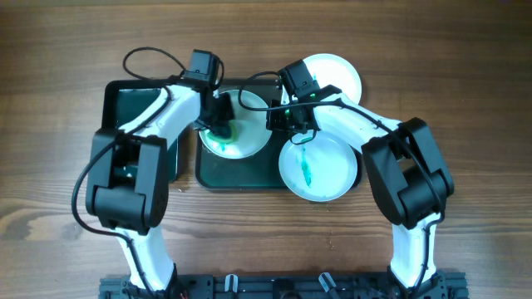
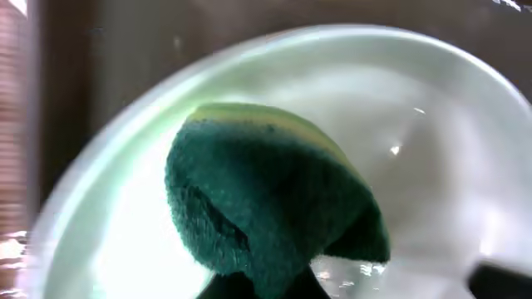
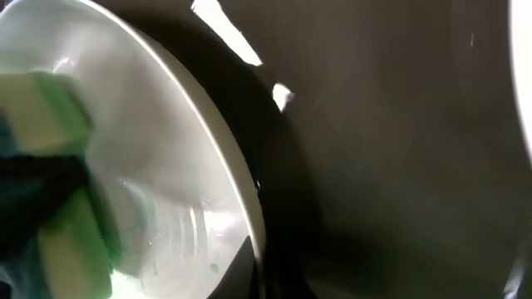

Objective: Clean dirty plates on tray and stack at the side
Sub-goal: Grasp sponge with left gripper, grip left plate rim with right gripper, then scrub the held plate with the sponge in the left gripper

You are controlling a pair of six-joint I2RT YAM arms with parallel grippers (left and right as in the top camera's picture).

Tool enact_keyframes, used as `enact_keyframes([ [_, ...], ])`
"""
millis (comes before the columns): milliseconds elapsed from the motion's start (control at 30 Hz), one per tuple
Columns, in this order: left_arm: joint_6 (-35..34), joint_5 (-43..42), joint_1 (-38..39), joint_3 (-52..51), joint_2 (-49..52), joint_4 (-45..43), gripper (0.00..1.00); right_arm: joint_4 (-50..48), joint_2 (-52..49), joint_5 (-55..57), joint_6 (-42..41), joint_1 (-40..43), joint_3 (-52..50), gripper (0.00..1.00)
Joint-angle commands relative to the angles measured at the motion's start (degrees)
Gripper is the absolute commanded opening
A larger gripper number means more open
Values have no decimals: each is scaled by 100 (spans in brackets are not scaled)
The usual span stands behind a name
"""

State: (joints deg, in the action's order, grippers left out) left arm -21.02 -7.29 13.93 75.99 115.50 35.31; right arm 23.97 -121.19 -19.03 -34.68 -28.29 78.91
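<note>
A plate (image 1: 249,141) with teal-green smears lies on the dark green tray (image 1: 241,176). My left gripper (image 1: 223,126) is shut on a green scrub sponge (image 2: 258,191) and presses it onto this plate (image 2: 432,124). My right gripper (image 1: 281,119) is shut on the plate's right rim (image 3: 241,191), with one finger inside the rim (image 3: 278,270). The sponge (image 3: 50,124) shows at the left of the right wrist view. A second plate (image 1: 324,178) with a teal streak lies at the tray's right edge. A third, clean white plate (image 1: 341,73) lies over the tray's back right corner behind it.
A smaller dark tray (image 1: 125,100) lies to the left, partly under my left arm. The brown wood-grain tabletop (image 1: 465,91) surrounds both trays. The dark tray floor (image 3: 391,166) fills the right of the right wrist view.
</note>
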Motion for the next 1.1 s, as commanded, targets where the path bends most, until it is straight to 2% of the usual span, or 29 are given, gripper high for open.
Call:
enact_keyframes([
  [0, 7, -726, 415, 11, 262, 2, 4, 20, -162, -48, 17, 20, 68, 4],
  [33, 125, -955, 466, 11, 262, 2, 4, 24, -162, -48, 20, 20, 68, 4],
  [100, 125, -859, 446, 11, 262, -11, 4, 33, -162, -50, 20, 20, 68, 4],
  [167, 42, -107, 319, 11, 262, -72, 4, 33, -162, -52, 20, 20, 68, 4],
  [267, -243, 1480, 151, 11, 262, -127, 4, 39, -162, -55, 20, 20, 68, 4],
  [333, -352, 2151, 127, 11, 262, -105, 4, 48, -162, -52, 17, 20, 68, 4],
  [367, -348, 2192, 142, 11, 262, -66, 4, 48, -162, -52, 15, 20, 68, 4],
  [433, -348, 1961, 223, 11, 262, 205, 4, 52, -162, -55, 13, 33, 68, 4],
  [533, -136, 343, 391, 9, 264, 704, 4, 101, -162, -63, -4, 94, 57, 4],
  [633, 109, -807, 514, 11, 264, 772, 4, 116, -162, -125, 0, 122, 57, 4],
  [733, 107, -774, 531, 11, 264, 507, 4, 116, -162, -129, 0, 122, 57, 4],
  [833, 37, -256, 463, 11, 264, -46, 4, 122, -162, -166, 4, 122, 57, 4],
  [967, -529, 1705, 444, 11, 264, -557, 4, 133, -162, -164, 11, 122, 57, 4],
  [1067, -782, 2586, 444, 9, 267, -463, 4, 133, -162, -162, 15, 122, 57, 4],
])
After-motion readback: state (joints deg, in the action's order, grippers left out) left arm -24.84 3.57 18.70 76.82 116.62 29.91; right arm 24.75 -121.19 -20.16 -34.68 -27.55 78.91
